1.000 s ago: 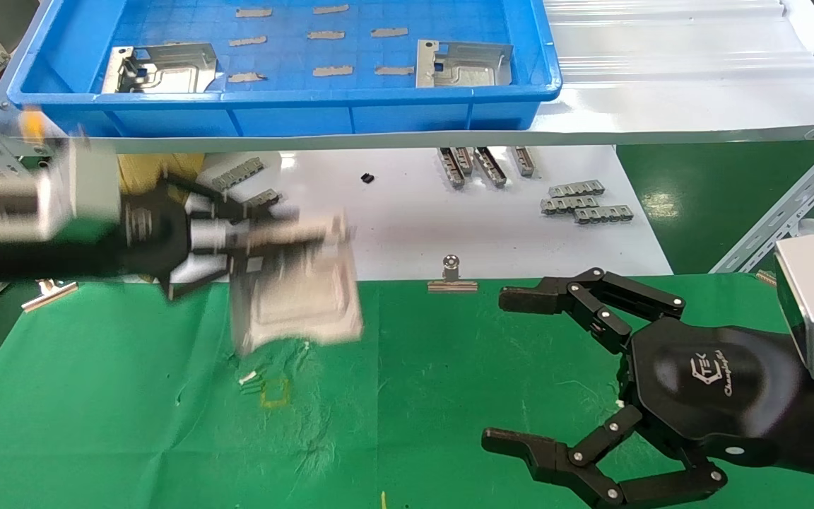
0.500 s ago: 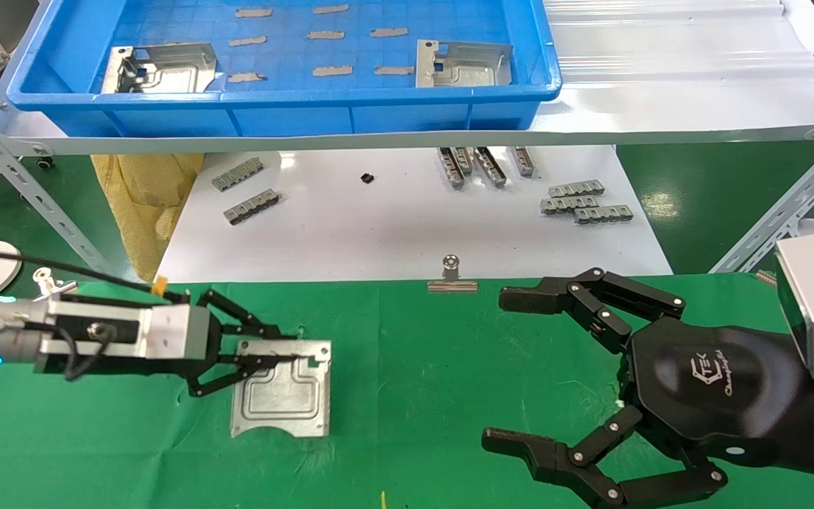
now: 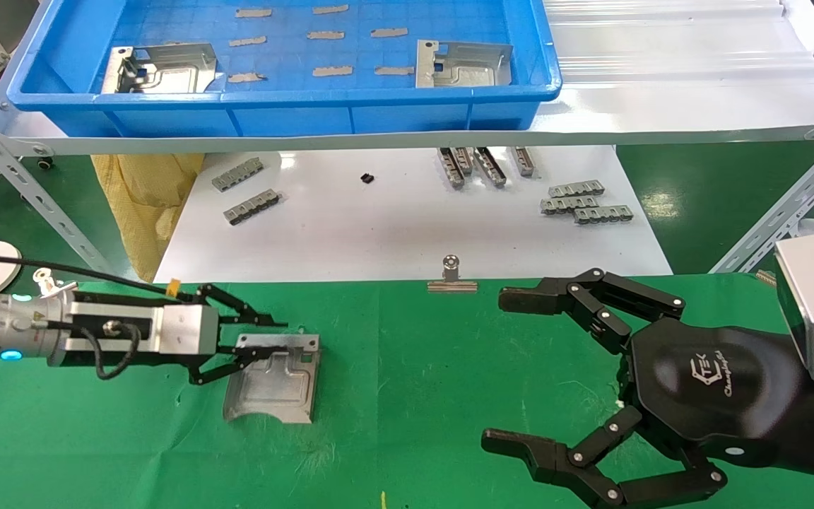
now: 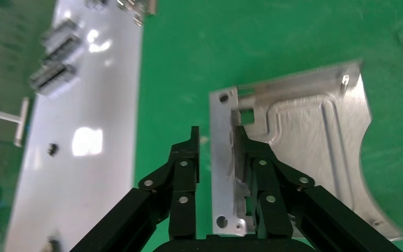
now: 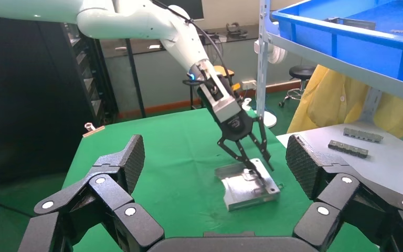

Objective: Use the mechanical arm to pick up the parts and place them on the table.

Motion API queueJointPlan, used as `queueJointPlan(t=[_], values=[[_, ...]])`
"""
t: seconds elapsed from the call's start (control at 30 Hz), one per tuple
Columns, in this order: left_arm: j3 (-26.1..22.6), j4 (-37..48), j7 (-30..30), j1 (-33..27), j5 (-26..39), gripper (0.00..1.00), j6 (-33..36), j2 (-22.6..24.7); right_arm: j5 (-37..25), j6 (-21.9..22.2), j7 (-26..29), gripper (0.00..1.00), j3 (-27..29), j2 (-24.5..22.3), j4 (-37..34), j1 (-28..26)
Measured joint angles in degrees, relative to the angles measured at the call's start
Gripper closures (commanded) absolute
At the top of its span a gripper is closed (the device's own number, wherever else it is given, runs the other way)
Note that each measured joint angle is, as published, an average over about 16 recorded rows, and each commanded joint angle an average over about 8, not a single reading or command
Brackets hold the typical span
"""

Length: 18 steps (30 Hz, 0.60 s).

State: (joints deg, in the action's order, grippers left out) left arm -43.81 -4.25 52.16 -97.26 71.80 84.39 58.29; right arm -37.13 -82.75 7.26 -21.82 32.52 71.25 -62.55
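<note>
One shiny silver stamped plate (image 3: 273,385) rests on your green cloth table (image 3: 414,396), its bent edge just released by the left gripper (image 3: 255,346). Two more plates (image 3: 160,68) await in the blue tray (image 3: 287,116). Your right gripper (image 3: 555,375) hovers, fingers spread.

Obscured items for you to note:

- Left tool (image 3: 255,346): in your head view, its lower fingers cover some of the left edge of the part (image 3: 273,382). In the left wrist view, the picture's edge cuts off the palm.
- Part, left wrist view (image 4: 304,152): the far corner is a little blurred.
- Right tool (image 3: 576,375): the lowest finger is cut off at the frame's bottom, and the arm at its right edge.
- Blue tray (image 3: 308,113): the far wall lies out of frame.
- Small black item (image 3: 367,178) on the white board (image 3: 393,226): too small for you to identify.
</note>
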Motion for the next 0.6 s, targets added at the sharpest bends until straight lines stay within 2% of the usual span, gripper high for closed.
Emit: queueJointPlan(t=[0.37, 0.6], values=[[3.49, 5.37, -5.45, 2.35, -5.1, 0.0, 5.95, -1.82, 0.01, 0.01, 0.0, 0.0, 0.0, 0.0, -0.01, 0.0], [4.64, 6.97, -8.19, 4.14, -6.74, 0.0, 6.91, -2.49, 0.01, 0.01, 0.0, 0.0, 0.0, -0.01, -0.01, 0.01]])
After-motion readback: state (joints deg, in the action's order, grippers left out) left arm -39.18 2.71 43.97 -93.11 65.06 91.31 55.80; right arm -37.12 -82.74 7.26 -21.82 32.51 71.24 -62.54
